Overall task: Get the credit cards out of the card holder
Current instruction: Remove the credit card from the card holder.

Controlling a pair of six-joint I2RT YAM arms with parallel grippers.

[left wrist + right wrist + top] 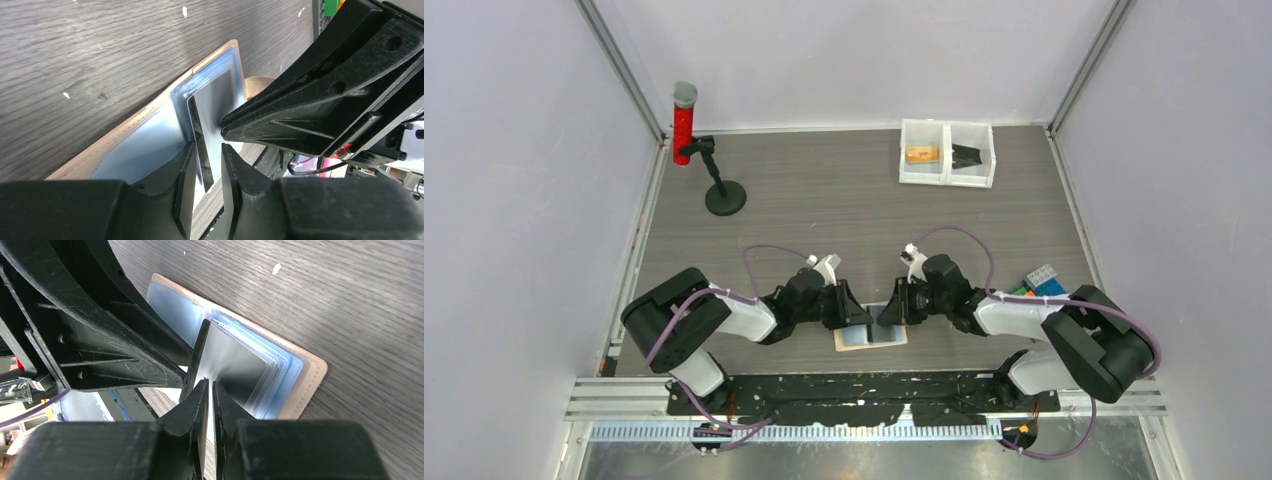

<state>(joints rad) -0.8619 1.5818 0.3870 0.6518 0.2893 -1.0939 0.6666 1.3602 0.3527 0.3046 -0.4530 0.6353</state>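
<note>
The card holder [870, 339] lies open and flat at 6 o'clock on the table [824, 200], between both arms. The right gripper [210, 385] has its shut jaws pressed on the face of one credit card [235, 365], which rises tilted from the pocket stack. The left gripper [208, 150] straddles the same card, jaws slightly apart and not clearly pressing. I judge extraction begun, with no card confirmed out. I cannot identify the dark item in the white bin [946, 183] at 1 o'clock.
</note>
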